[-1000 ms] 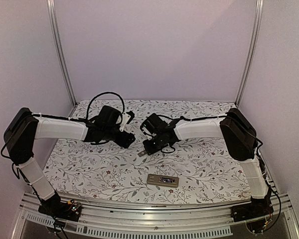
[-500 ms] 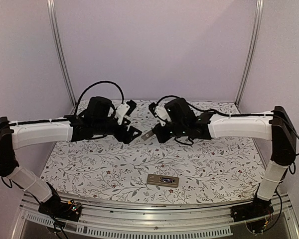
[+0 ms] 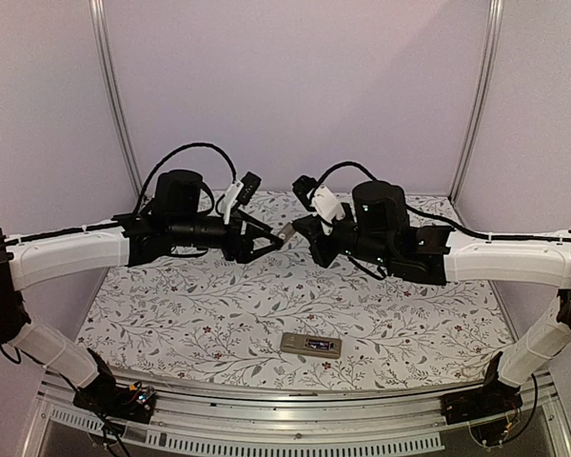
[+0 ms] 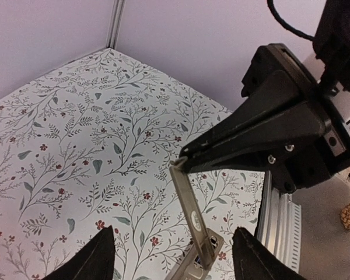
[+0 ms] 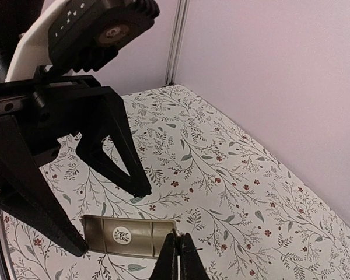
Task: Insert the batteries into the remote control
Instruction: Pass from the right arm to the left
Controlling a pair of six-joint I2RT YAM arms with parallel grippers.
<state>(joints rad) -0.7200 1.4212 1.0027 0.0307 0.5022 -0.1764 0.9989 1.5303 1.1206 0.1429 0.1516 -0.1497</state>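
A floral-patterned surface (image 3: 171,314) is enclosed by plain walls at the back and sides. Above its middle, the left arm (image 3: 71,257) and the right arm (image 3: 504,259) are stretched toward each other from the left and right edges, and their tips are brought together high over the cloth, nearer the far edge than the near one.

The left fingers (image 4: 96,259) are spread wide. In the right wrist view they are seen as two black prongs (image 5: 119,146), one set on each side of a flat piece held between the arms; whether that piece is touched by them cannot be told.

The right fingers (image 5: 168,259) are pressed together, and one end of the flat piece is pinched between their tips. The same grip is shown from the other side in the left wrist view, where the black wedge-shaped fingers (image 4: 251,134) are closed on the upper end of the piece.

The remote (image 3: 310,345) is laid flat on the surface close to the near edge, about midway along it, well apart from both arms. It is seen as a tan-grey slab with a dark strip along its middle.

The cover (image 4: 193,219), a thin olive-grey strip with a small round white mark, is held clear of the surface.
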